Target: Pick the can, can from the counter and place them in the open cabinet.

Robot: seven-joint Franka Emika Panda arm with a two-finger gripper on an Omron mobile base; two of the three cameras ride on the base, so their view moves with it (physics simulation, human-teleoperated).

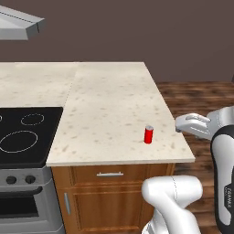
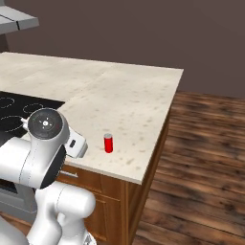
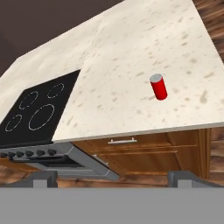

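A plain bright red can (image 1: 148,135) (image 2: 108,143) (image 3: 159,86) with a silver top stands upright on the cream speckled counter (image 1: 109,100) (image 2: 119,95) (image 3: 131,65), near its front right corner. My gripper (image 3: 116,179) is open, with nothing between its two dark tips. It looks down at the counter's front edge from in front of the drawers, well short of the can. In the left base view the white hand (image 1: 192,123) hovers just off the counter's right edge, level with the can. The open cabinet is out of view.
A black stovetop (image 1: 25,135) (image 3: 37,111) adjoins the counter on the left, above a grey oven front, under a grey range hood (image 1: 18,25). Brown drawers with a silver handle (image 1: 109,173) sit below the counter. Wooden floor (image 2: 201,167) lies to the right.
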